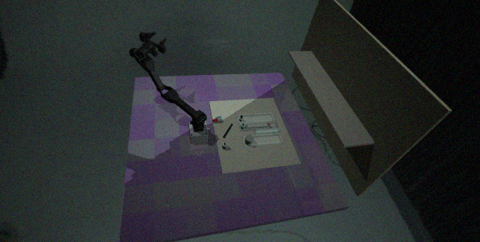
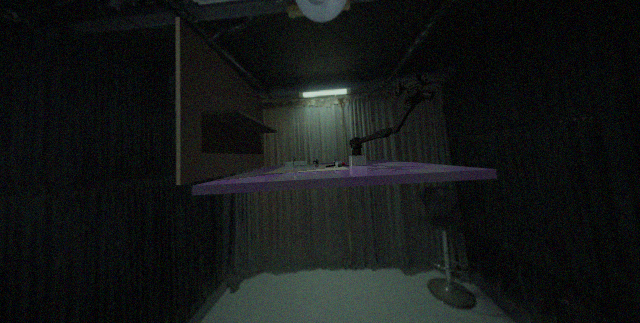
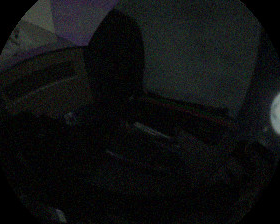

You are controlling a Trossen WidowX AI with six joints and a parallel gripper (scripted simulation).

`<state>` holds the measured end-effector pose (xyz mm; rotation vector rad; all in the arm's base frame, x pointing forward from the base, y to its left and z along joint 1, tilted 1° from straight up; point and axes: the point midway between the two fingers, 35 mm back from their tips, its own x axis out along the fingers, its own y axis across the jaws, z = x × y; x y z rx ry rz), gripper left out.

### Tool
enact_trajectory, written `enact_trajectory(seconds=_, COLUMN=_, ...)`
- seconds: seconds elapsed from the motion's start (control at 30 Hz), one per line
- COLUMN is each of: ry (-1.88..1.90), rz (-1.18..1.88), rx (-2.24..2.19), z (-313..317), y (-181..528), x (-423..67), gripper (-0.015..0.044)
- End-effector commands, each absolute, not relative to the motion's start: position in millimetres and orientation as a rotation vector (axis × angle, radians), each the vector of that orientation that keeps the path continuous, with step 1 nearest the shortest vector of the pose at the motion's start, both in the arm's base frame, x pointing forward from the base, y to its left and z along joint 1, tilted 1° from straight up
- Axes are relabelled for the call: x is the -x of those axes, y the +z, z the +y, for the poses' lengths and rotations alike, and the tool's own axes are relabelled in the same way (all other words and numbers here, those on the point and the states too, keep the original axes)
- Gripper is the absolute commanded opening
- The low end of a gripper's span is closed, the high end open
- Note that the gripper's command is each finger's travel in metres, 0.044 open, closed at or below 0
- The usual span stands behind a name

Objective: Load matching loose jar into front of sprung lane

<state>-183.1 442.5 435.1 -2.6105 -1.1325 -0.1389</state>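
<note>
My gripper [image 1: 154, 38] [image 2: 418, 91] is open and empty. It is raised high on the outstretched arm, beyond the far left of the table and far from all the jars. On the tan mat [image 1: 262, 159] stand clear lanes: two side by side at the back [image 1: 259, 121] and one nearer [image 1: 268, 139]. A grey jar [image 1: 249, 141] stands at the left end of the nearer lane. A small grey loose jar [image 1: 226, 146] stands on the mat to its left. A red-topped jar [image 1: 216, 121] stands near the arm's base. The wrist view is dark and only dimly shows the mat with small things on it.
A black rod [image 1: 227, 130] lies on the mat between the loose jars and the lanes. The arm's base [image 1: 199, 134] stands at the mat's left edge on the purple table [image 1: 187, 197]. A tall board with a shelf [image 1: 330, 103] stands to the right.
</note>
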Motion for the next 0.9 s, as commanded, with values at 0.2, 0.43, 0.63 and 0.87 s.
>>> enact_trajectory(seconds=0.2, ry=-0.195, rz=-1.126, rx=2.371, z=412.8, y=487.7, x=170.6, gripper=0.044)
enact_trajectory(seconds=0.43, ry=-0.184, rz=-1.02, rx=2.093, z=347.0, y=554.1, x=128.3, gripper=0.044)
enact_trajectory(seconds=0.63, ry=-0.179, rz=-0.881, rx=1.817, z=268.8, y=603.2, x=73.6, gripper=0.044)
enact_trajectory(seconds=0.87, ry=-0.218, rz=-0.745, rx=1.563, z=180.3, y=631.9, x=15.9, gripper=0.044)
